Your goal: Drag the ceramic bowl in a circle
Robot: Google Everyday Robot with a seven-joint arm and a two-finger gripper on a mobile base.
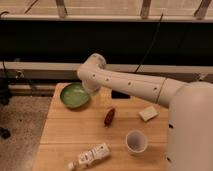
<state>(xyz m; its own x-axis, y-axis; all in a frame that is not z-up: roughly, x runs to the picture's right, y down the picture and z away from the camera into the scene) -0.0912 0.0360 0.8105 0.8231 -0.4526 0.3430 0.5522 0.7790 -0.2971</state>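
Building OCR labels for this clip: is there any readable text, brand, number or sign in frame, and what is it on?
No text can be read.
white bottle, lying near the front of the table: dark marks on its label, too blurred to read.
ceramic bowl, white cup, beige block: no markings visible.
gripper, at the bowl's right rim: no lettering visible.
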